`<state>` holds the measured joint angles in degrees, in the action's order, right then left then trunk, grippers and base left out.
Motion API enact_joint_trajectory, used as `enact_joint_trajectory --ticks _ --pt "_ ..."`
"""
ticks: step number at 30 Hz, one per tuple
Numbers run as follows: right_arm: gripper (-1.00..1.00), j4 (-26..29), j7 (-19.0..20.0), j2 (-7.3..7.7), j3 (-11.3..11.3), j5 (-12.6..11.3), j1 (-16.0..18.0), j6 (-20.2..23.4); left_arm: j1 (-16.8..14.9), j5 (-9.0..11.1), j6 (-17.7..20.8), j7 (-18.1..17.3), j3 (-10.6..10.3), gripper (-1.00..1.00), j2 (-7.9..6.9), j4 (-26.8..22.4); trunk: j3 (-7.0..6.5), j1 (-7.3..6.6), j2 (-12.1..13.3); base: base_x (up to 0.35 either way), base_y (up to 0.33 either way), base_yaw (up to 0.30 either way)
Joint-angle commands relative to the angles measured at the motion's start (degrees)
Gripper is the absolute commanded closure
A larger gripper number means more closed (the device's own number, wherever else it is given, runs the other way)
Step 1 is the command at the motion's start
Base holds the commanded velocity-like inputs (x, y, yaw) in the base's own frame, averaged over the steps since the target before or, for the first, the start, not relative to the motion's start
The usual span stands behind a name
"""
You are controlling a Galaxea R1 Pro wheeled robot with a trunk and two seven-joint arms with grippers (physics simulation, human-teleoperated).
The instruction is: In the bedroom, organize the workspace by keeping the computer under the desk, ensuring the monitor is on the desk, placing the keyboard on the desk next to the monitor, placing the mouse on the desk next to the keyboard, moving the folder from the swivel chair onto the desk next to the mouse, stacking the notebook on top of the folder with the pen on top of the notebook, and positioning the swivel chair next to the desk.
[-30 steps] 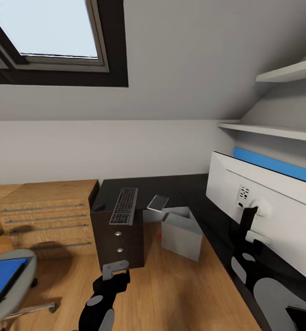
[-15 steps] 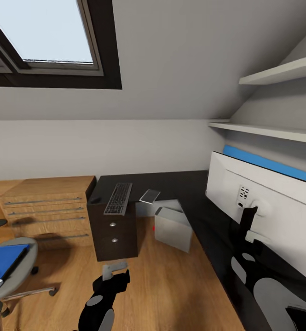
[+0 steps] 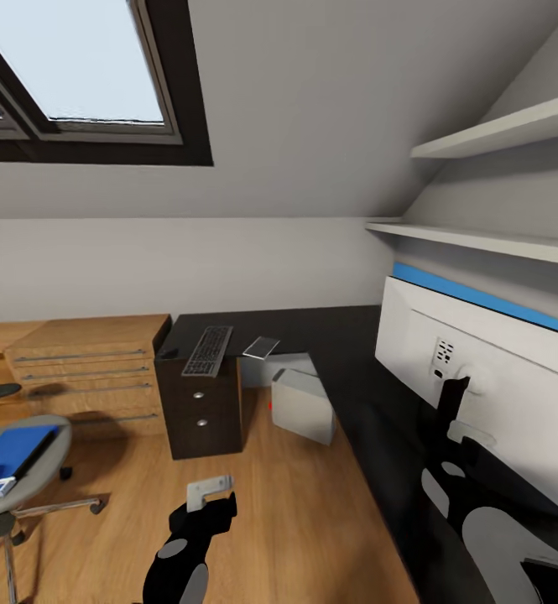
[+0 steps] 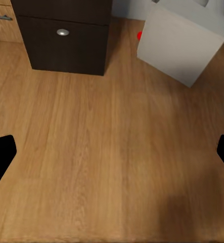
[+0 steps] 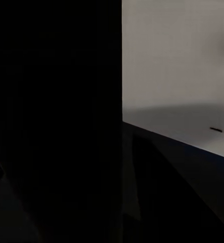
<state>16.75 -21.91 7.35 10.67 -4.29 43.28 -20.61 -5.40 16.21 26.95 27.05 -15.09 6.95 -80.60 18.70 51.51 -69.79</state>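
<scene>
View swung right — folder on swivel chair, keyboard on desk

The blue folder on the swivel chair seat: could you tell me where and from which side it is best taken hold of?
Judging by the head view, grip the folder at its long edge nearer the desk, the dark one. It lies flat on the swivel chair seat, so a low, sideways approach with the left tool seems best, one finger sliding beneath. A small thing lies on the folder's near corner, so avoid that end.

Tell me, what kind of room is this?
Probably an attic home office: a black-framed skylight in a sloped ceiling, a glossy black L-shaped desk with a slim black keyboard, and a grey-upholstered swivel chair.
</scene>
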Motion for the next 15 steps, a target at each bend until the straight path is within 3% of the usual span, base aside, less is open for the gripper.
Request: enact_joint_trajectory --ticks 1,7,15 --pt "1.00 -0.1 -0.1 0.03 -0.2 -1.1 0.0 -0.6 0.0 0.6 0.1 0.5 0.0 -1.00 -0.01 -0.1 0.07 -0.03 -0.1 -0.268 -0.236 0.045" --pt "1.00 -0.1 0.0 -0.01 -0.2 -1.1 0.0 -0.6 0.0 0.5 0.1 0.5 -0.1 -1.00 -0.01 -0.1 0.07 -0.03 -0.1 -0.264 -0.240 0.131" --pt "1.00 -0.1 0.0 -0.05 -0.3 -1.1 0.0 -0.6 0.0 0.5 0.1 0.5 -0.1 -1.00 -0.01 -0.1 0.07 -0.03 -0.1 -0.189 -0.179 0.253"
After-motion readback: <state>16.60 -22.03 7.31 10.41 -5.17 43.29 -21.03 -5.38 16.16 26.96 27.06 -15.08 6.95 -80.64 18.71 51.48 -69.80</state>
